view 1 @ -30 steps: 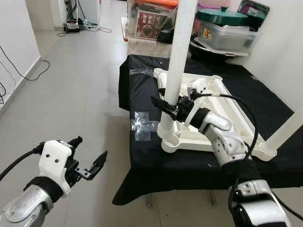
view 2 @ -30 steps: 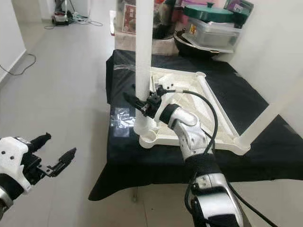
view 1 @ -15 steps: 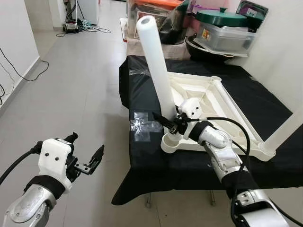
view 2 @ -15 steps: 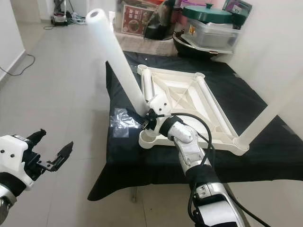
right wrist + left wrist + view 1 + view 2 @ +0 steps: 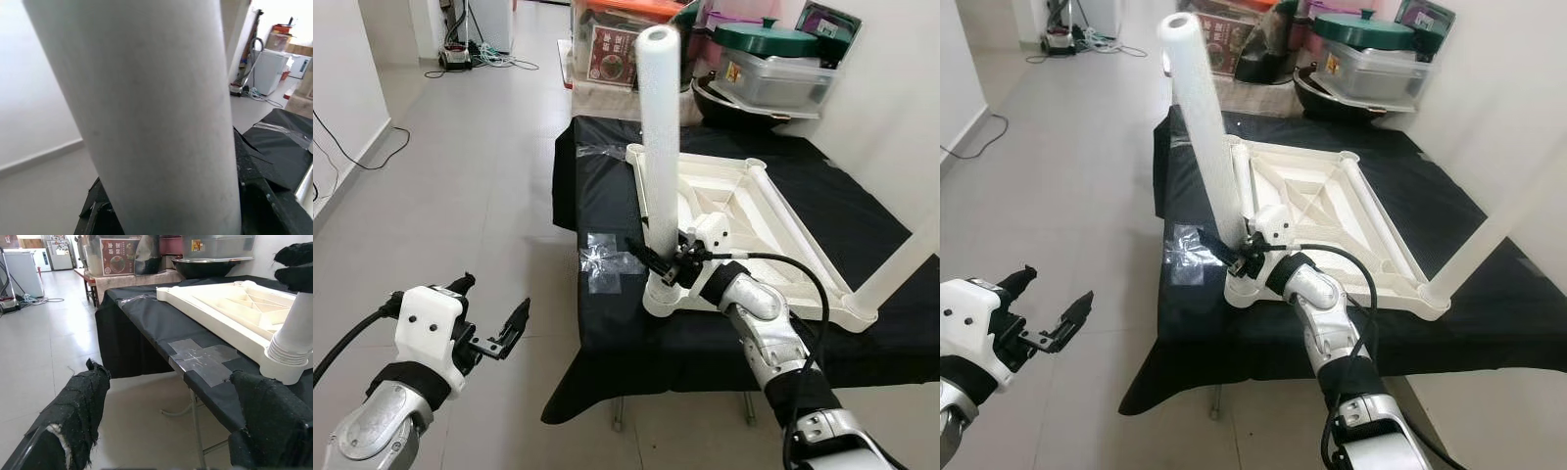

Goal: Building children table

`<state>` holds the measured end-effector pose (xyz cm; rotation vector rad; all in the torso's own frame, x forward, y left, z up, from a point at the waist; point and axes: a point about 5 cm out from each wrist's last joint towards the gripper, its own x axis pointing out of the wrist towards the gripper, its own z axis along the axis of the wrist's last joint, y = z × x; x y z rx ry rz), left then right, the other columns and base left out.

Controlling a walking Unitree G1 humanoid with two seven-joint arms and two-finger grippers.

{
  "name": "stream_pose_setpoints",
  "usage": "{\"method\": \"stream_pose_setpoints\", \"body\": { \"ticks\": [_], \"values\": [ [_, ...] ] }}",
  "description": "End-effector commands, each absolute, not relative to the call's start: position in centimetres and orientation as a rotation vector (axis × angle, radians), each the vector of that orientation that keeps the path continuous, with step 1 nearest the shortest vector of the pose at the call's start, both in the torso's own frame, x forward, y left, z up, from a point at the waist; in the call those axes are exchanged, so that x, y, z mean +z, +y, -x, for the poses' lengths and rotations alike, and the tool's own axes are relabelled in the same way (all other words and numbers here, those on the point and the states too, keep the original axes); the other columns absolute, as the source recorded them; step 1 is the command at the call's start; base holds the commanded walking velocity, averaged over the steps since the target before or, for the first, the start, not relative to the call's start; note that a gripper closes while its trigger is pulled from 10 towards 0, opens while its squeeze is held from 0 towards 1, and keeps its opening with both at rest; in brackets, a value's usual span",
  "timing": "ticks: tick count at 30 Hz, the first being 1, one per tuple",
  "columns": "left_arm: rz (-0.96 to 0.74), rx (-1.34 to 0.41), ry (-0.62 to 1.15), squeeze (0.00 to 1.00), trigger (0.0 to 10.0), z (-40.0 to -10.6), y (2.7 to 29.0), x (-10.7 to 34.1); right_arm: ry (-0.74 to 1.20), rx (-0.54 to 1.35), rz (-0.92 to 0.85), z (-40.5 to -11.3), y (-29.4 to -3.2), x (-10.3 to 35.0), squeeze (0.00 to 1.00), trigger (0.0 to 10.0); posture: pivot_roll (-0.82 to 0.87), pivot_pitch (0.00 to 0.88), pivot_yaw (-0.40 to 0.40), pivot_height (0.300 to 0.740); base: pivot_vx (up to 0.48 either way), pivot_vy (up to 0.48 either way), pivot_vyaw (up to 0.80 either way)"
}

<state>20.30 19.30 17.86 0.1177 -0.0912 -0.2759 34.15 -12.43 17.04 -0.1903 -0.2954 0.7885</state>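
A white children's tabletop [image 5: 749,201] lies upside down on a black-covered table [image 5: 597,196]. A long white table leg [image 5: 659,147] stands almost upright, its foot in the near-left corner socket [image 5: 662,300]. My right gripper [image 5: 658,264] is shut on the leg just above the socket; the right wrist view shows the leg [image 5: 161,122] pressed between the black fingers. A second white leg [image 5: 901,266] rises from the near-right corner. My left gripper [image 5: 494,305] hangs open over the floor at lower left, well clear of the table, its cloth-covered fingers [image 5: 80,404] spread wide.
A patch of clear tape [image 5: 605,260] sits on the cloth near the table's left edge. Storage bins and a dark pot [image 5: 773,61] crowd the back, beside a box with a red poster [image 5: 612,49]. Cables [image 5: 475,57] lie on the grey floor far left.
The leg was upright a second ago, leaned left half a second ago, and now stands near upright again in my right gripper. My left gripper has barely moved.
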Motion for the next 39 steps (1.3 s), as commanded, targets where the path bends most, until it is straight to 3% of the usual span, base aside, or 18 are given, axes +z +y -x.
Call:
{"method": "stream_pose_setpoints", "body": {
  "ticks": [1, 6, 30, 39],
  "values": [
    [-0.108, -0.268, -0.084, 0.0, 10.0, -20.3, 19.3, 17.5, -0.232, 0.782, 0.125, -34.2, -12.5, 15.8, 0.0, 0.0, 0.17, 0.0, -0.168, 0.74, 0.0, 0.0, 0.0],
    [-0.109, -0.256, -0.085, 0.0, 10.0, -20.3, 19.3, 17.4, -0.162, 0.744, 0.037, -34.4, -12.6, 14.6, 0.0, 0.0, 0.18, 0.0, -0.169, 0.74, 0.0, 0.0, 0.0],
    [-0.1, -0.231, -0.081, 0.0, 10.0, -20.1, 19.8, 17.6, -0.084, 0.912, -0.059, -33.9, -11.0, 14.0, 0.0, 0.0, 0.19, 0.0, -0.162, 0.74, 0.0, 0.0, 0.0],
    [-0.098, -0.233, -0.083, 0.0, 10.0, -20.2, 19.8, 17.6, -0.025, 0.882, -0.071, -33.8, -10.4, 13.2, 0.0, 0.0, 0.19, 0.0, -0.161, 0.74, 0.0, 0.0, 0.0]
  ]
}}
